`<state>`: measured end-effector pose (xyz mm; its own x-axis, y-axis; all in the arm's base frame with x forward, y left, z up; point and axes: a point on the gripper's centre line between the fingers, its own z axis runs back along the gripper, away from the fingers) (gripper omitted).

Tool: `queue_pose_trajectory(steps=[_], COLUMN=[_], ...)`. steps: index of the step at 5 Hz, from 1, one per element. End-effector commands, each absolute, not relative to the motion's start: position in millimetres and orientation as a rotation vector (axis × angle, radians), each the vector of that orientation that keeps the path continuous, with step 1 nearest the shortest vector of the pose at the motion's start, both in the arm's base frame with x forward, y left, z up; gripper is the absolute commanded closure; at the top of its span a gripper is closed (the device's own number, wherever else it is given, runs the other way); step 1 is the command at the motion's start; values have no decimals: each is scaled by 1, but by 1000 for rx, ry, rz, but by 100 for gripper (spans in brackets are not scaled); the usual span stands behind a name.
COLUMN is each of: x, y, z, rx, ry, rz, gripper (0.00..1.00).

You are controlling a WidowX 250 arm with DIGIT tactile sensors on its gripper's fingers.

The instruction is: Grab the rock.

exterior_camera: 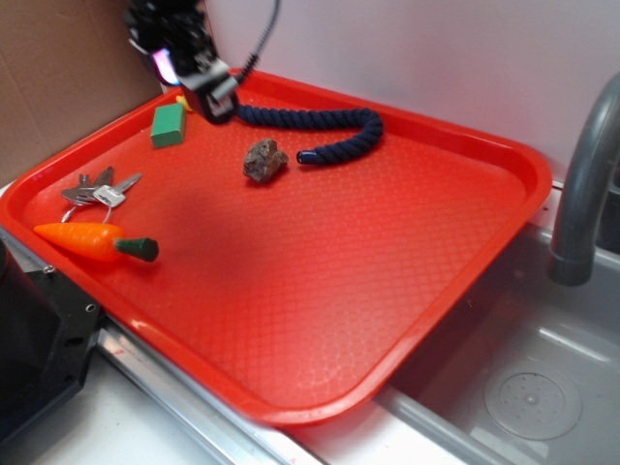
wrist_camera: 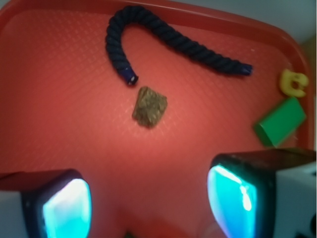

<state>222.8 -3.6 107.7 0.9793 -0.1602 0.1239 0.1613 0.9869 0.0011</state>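
— Rock (exterior_camera: 264,160) position?
— Lying on the red tray (exterior_camera: 407,281), just beside the loose end of a dark blue rope (exterior_camera: 320,124), in the tray's far half.
— And the tool (wrist_camera: 148,206)?
— Raised over the tray's far left corner, well apart from the rock, its two pads spread wide and holding nothing.
— Anything nearby?
— Green block (exterior_camera: 169,125) beside it; keys (exterior_camera: 97,191) and a toy carrot (exterior_camera: 92,240) along the left edge.
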Motion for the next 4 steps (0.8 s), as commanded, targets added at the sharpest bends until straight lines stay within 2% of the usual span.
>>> queue_pose_trajectory(steps=[1, 2, 3, 4], x=[254, 269, 274, 274], y=[25, 21, 7, -7], z=[77, 56, 37, 27], rx=[50, -13, -33, -100], ry=[-100, -98, -69, -70], rz=[-116, -160, -212, -284], gripper=[0, 0, 0, 0])
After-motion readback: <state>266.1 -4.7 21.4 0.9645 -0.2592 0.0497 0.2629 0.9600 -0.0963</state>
